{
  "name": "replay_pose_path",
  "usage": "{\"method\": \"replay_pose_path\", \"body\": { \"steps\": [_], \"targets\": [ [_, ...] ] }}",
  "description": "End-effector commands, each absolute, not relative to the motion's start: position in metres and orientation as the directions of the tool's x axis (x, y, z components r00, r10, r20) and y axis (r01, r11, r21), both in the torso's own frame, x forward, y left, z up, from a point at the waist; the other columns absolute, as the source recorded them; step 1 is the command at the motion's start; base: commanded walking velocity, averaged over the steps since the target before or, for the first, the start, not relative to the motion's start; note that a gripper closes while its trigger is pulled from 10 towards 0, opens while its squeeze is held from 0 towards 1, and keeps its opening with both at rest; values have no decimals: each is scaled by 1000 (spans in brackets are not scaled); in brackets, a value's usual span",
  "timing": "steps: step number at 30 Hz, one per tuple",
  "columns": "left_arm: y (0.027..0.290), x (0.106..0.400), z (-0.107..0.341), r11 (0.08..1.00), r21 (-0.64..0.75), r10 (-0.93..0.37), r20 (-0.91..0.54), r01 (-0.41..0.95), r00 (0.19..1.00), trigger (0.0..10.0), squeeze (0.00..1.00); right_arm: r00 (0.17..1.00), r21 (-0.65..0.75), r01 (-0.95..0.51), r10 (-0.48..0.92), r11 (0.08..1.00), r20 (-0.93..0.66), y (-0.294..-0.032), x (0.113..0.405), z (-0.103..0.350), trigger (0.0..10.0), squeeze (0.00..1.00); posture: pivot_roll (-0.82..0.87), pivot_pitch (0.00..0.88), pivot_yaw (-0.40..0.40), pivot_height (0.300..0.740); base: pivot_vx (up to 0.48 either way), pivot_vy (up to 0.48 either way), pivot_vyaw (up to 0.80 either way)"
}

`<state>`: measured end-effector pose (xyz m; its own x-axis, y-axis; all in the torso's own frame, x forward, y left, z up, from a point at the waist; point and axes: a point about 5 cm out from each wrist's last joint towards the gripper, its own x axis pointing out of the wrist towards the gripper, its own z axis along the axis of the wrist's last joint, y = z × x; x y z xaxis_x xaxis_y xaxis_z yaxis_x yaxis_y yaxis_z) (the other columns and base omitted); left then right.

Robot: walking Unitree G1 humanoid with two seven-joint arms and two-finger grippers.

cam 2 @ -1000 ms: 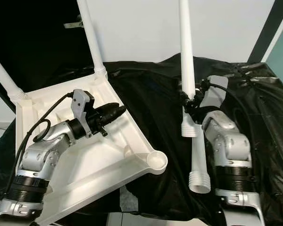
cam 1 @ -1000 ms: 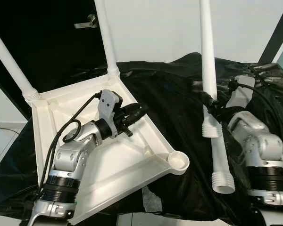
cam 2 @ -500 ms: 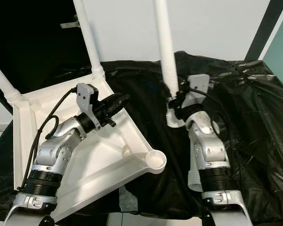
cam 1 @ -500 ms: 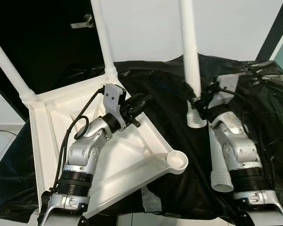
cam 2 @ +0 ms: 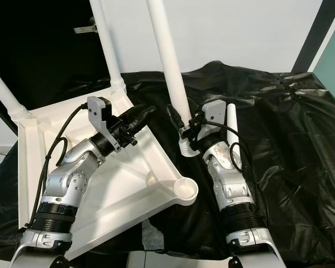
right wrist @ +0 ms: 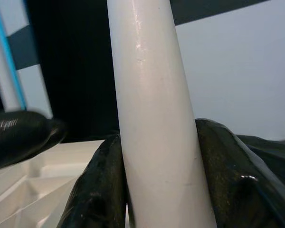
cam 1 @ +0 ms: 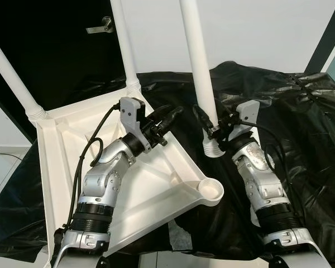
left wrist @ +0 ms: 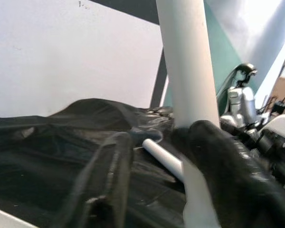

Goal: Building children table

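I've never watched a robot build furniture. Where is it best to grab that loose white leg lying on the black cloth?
Probably mid-shaft on the spare leg, fingers closing across it from above. It is a smooth round tube lying on the black cloth, partly behind the right gripper, which already holds another leg.

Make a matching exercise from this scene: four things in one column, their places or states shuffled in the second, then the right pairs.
1. right gripper
2. left gripper
3. upturned white tabletop
4. empty corner socket

A. two legs already standing in it
B. shut on the loose table leg
C. near corner of the tabletop, toward the robot
D. over the tabletop's edge, holding nothing

Pairs: 1-B, 2-D, 3-A, 4-C
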<state>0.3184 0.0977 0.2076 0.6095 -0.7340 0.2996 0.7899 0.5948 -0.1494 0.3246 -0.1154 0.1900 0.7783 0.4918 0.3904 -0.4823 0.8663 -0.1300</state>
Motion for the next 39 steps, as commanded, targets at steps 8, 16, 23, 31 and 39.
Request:
{"method": "replay_pose_path", "body": {
  "steps": [8, 16, 23, 31, 39],
  "targets": [
    [100, 316, 216, 458, -138, -820, 316, 878, 478, 10000, 765, 698, -200, -591, 620, 781, 359, -100, 319, 178, 10000, 0, 6, 0, 28, 740, 0, 0, 0],
    [96, 322, 232, 396, -166, -833, 350, 903, 429, 10000, 0, 649, -242, -652, 694, 719, 312, -95, 314, 168, 10000, 0, -2, 0, 37, 740, 0, 0, 0],
    [96, 327, 243, 355, -167, -855, 340, 920, 392, 10000, 0, 640, -281, -658, 715, 699, 280, -95, 316, 166, 10000, 0, -9, 0, 44, 740, 0, 0, 0],
    [87, 322, 242, 328, -148, -884, 299, 933, 358, 0, 0, 622, -325, -659, 734, 679, 273, -96, 317, 169, 10000, 0, -16, 0, 53, 740, 0, 0, 0],
    [76, 316, 246, 292, -143, -898, 300, 946, 322, 0, 0, 598, -368, -660, 754, 655, 271, -96, 319, 175, 10000, 0, -15, 0, 48, 740, 0, 0, 0]
  ]
}}
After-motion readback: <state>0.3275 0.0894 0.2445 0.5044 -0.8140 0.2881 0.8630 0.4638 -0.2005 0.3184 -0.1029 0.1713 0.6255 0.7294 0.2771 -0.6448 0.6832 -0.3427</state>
